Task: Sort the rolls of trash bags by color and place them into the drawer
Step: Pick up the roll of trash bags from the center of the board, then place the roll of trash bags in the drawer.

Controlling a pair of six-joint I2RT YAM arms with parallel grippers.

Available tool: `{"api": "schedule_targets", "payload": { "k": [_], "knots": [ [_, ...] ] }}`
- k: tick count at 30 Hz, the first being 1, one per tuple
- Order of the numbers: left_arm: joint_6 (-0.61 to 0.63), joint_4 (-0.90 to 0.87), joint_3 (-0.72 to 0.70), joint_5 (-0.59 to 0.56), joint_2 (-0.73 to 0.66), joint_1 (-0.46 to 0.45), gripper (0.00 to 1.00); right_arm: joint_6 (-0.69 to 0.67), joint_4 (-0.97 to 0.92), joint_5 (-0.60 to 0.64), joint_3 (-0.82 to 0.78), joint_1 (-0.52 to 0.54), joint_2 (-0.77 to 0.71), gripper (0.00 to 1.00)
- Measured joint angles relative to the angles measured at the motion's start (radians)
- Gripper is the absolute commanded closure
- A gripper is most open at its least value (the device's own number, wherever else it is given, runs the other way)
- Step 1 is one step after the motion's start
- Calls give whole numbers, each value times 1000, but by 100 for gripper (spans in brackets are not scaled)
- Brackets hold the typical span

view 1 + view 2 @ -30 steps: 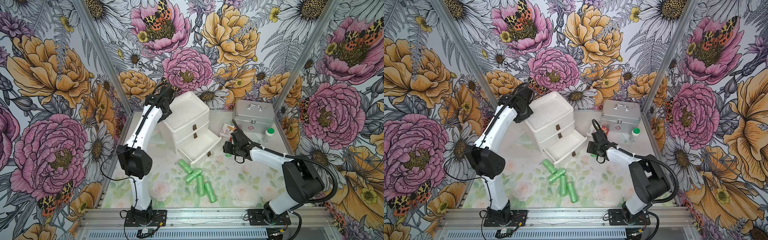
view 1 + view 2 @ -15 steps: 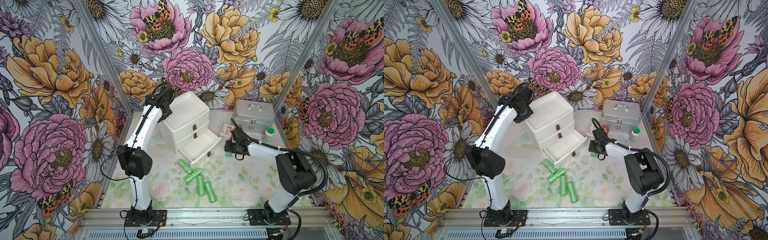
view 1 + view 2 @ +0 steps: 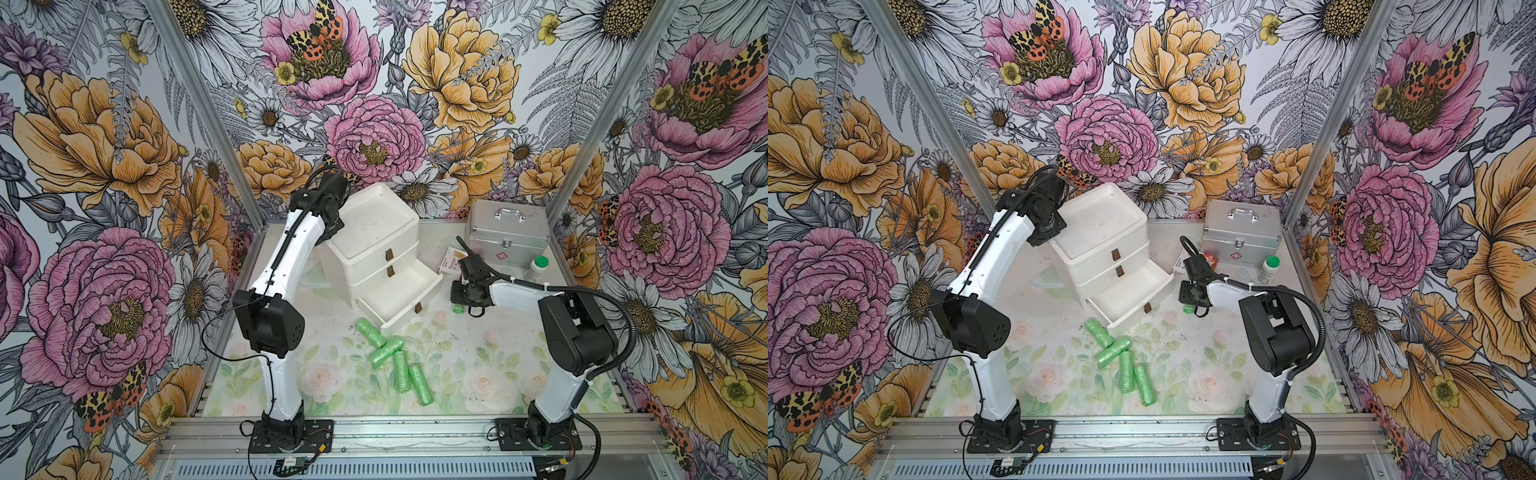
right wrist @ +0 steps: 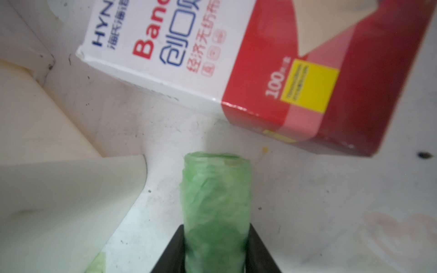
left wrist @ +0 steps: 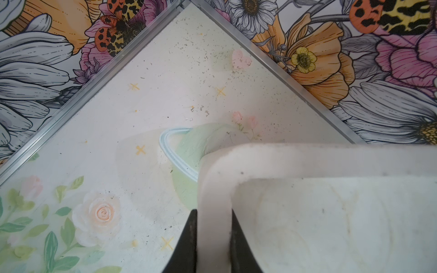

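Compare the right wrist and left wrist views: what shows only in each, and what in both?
Right wrist only: a crinkly light green roll of trash bags in the right end effector, and a red-and-white cardboard box. Left wrist only: the left end effector clamped on the rim of the white plastic drawer unit, and flowered walls. Both: the drawer unit and pale tabletop.

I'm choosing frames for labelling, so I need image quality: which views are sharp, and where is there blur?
Both top views: evenly lit, sharp, no strong glare; the loose green rolls read crisply. Right wrist view: soft throughout, the near green roll and bandage box blurred. Left wrist view: floor mat sharp, the close white rim out of focus.
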Motion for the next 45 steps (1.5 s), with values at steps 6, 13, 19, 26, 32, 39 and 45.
{"api": "schedule_targets", "payload": {
  "k": [6, 13, 19, 26, 32, 39, 45],
  "knots": [
    [0, -1, 1, 0, 1, 0, 100, 4, 0, -8, -18, 0, -33, 75],
    [1, 0, 1, 0, 1, 0, 100, 13, -17, -70, -94, 0, -240, 74],
    [1, 0, 1, 0, 1, 0, 100, 37, -18, -142, -55, 42, -388, 73],
    [0, -1, 1, 0, 0, -1, 100, 39, -8, -163, 123, 215, -337, 73],
    [0, 1, -5, 0, -2, -1, 100, 55, 12, -159, 219, 322, -202, 73],
    [0, 12, -17, -1, -10, -2, 100, 223, 64, -128, 198, 351, -104, 73],
    [0, 12, -17, -1, -10, -2, 100, 320, 92, -108, 196, 356, -61, 73]
  ]
}}
